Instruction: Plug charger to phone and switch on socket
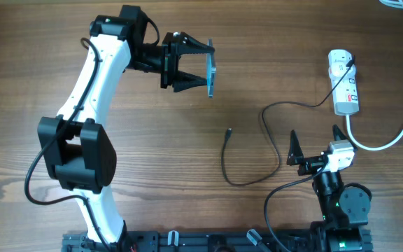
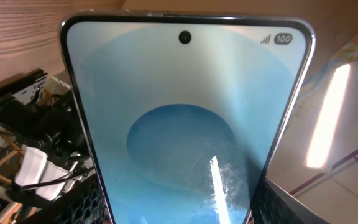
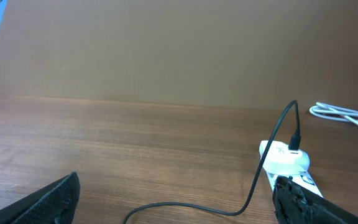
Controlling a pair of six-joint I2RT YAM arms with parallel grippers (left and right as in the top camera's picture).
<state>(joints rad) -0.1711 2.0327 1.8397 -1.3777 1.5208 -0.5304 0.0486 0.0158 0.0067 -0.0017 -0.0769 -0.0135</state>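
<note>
My left gripper is shut on the phone, holding it edge-on above the table's upper middle. In the left wrist view the phone's cyan screen fills the frame between my dark fingers. The charger is a thin black cable looping across the table, its free connector tip lying on the wood and its plug in the white socket at the right. My right gripper stands open just below the socket, empty. From the right wrist, the socket and cable lie beside my right finger.
The socket's white cord curves off to the right edge and top right corner, and shows as white loops in the right wrist view. Bare wooden tabletop lies between the arms. The arms' bases sit along the front edge.
</note>
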